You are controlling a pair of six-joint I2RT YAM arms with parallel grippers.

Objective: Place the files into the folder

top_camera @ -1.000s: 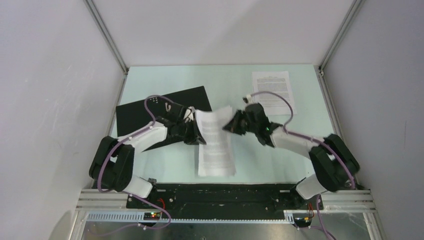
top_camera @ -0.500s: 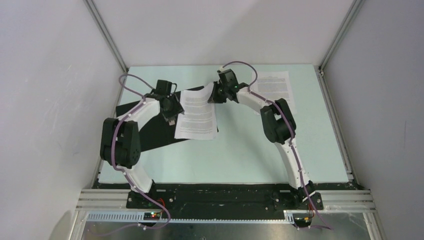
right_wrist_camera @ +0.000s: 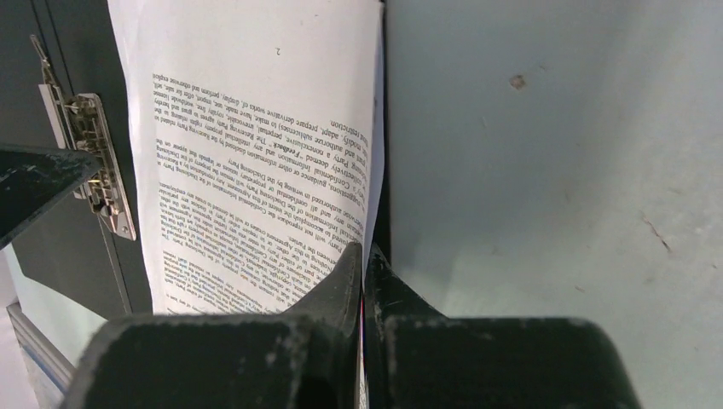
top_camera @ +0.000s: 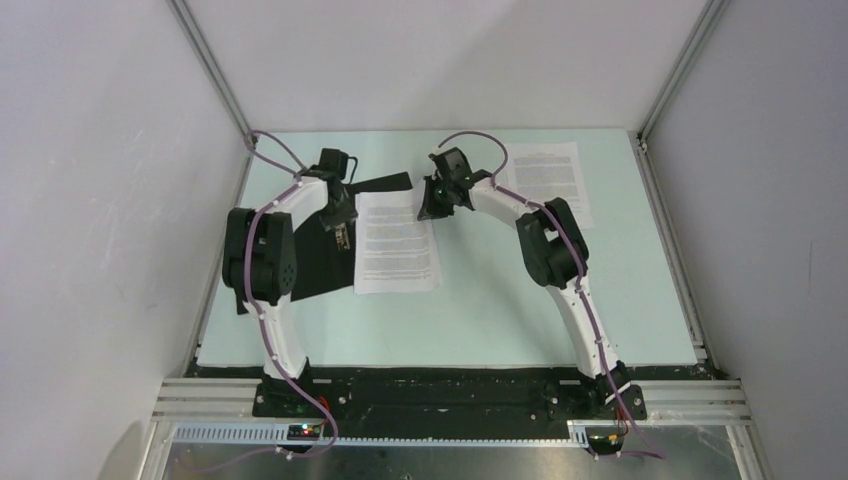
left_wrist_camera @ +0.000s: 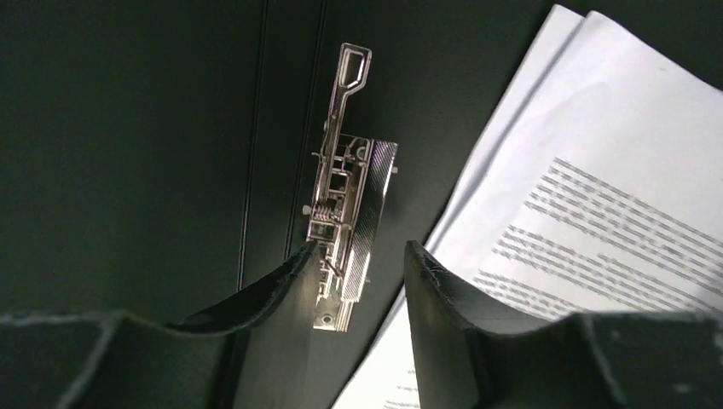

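Observation:
The folder [top_camera: 300, 262] lies open at the left, black inside up, with its metal clip [left_wrist_camera: 345, 213] along the spine. A stack of printed sheets [top_camera: 396, 243] lies flat over the folder's right half; it also shows in the left wrist view [left_wrist_camera: 614, 170] and the right wrist view [right_wrist_camera: 256, 145]. My right gripper [top_camera: 428, 210] is shut on that stack's far right edge [right_wrist_camera: 364, 249]. My left gripper [top_camera: 343, 232] is open and empty, its jaws [left_wrist_camera: 360, 249] just above the clip's far part. Another printed sheet [top_camera: 546, 181] lies at the back right.
The pale green table [top_camera: 520, 300] is ringed by white walls with metal corner posts. The arm bases stand on a black rail [top_camera: 430, 395] at the near edge. The left gripper's finger [right_wrist_camera: 34, 183] shows near the clip [right_wrist_camera: 98, 162] in the right wrist view.
Both arms reached back and left, carrying the stack from mid-table onto the folder's right half. The stack now lies flat. My left gripper has let go of it and sits over the clip.

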